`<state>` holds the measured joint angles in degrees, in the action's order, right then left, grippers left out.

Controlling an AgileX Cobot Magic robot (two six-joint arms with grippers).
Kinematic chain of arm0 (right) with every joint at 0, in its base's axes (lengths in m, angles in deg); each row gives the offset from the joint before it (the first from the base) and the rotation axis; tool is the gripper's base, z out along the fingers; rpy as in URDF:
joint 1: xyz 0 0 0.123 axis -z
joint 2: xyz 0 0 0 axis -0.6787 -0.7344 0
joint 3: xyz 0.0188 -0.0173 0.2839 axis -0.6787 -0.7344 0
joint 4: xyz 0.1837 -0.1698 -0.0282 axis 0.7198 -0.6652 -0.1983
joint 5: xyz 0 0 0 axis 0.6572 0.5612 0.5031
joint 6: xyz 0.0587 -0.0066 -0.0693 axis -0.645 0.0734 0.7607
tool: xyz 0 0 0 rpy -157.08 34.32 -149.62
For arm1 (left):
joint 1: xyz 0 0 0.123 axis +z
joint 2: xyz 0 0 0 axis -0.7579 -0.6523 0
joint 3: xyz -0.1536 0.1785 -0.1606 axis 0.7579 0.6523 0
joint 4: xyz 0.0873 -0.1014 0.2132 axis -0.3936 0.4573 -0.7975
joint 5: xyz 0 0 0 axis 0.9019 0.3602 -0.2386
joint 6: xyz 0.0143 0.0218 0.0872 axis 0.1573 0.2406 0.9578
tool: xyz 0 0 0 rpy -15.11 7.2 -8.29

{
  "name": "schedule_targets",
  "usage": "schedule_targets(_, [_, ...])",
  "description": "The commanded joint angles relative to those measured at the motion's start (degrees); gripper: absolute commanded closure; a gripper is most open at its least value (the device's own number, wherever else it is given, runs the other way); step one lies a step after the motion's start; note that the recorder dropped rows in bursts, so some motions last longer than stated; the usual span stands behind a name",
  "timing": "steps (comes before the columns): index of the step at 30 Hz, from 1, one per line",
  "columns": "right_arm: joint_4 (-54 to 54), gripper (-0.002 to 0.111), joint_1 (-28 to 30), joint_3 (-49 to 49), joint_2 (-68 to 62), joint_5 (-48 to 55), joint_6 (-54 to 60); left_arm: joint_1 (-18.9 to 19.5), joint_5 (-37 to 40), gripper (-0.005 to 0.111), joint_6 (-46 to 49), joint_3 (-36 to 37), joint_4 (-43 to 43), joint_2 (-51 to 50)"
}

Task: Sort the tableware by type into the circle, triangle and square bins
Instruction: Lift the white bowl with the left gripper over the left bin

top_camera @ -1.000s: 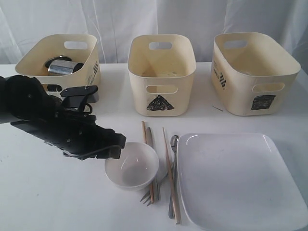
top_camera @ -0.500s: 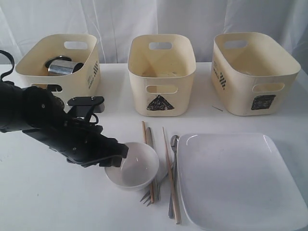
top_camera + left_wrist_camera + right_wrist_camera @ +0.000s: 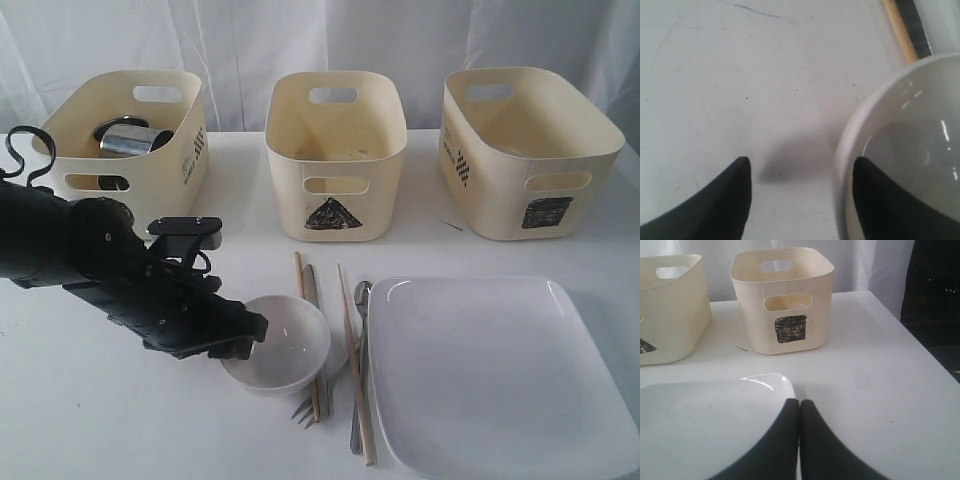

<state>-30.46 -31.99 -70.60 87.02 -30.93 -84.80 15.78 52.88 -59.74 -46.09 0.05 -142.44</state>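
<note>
My left gripper (image 3: 240, 335) is open at the near-left rim of the small white bowl (image 3: 285, 345). In the left wrist view the gripper (image 3: 801, 160) straddles the rim of the bowl (image 3: 910, 125), with one finger inside and the other over the table. Two wooden chopsticks (image 3: 352, 350), a knife (image 3: 312, 290), a fork (image 3: 302, 408) and a spoon (image 3: 360, 300) lie between the bowl and the large white square plate (image 3: 500, 370). Steel mugs (image 3: 128, 138) lie in the left bin (image 3: 120, 175). My right gripper (image 3: 799, 402) is shut and empty over a corner of the plate (image 3: 700, 425).
The triangle bin (image 3: 336, 150) stands at the back middle and the square bin (image 3: 525, 150) at the back right, the latter also in the right wrist view (image 3: 782, 300). My left arm hides the left bin's front mark. The table's right edge (image 3: 920, 355) runs close to the square bin.
My left arm has moved down, lowering the open gripper from above the bowl's rim onto it. The bowl, cutlery and plate have stayed put.
</note>
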Motion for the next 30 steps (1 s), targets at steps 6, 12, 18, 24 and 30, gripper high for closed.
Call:
schedule_targets(6, [-0.06,0.108,-0.34,-0.32,0.33,-0.8,0.59,-0.49,-0.93,0.081,2.35,0.45,2.34,-0.67])
schedule_targets(12, [-0.06,0.108,-0.34,-0.32,0.33,-0.8,0.59,-0.49,-0.67,0.107,6.44,0.45,1.84,2.06])
schedule_targets(18, [-0.06,0.108,-0.34,-0.32,0.33,-0.8,0.59,0.58,-0.14,0.107,6.44,0.45,-1.6,10.83])
schedule_targets(24, [-0.06,0.108,-0.34,-0.32,0.33,-0.8,0.59,7.27,-1.92,0.107,6.44,0.23,-6.46,20.43])
schedule_targets(30, [-0.06,0.108,-0.34,-0.32,0.33,-0.8,0.59,16.85,-2.17,0.107,6.44,-7.16,-13.69,22.06])
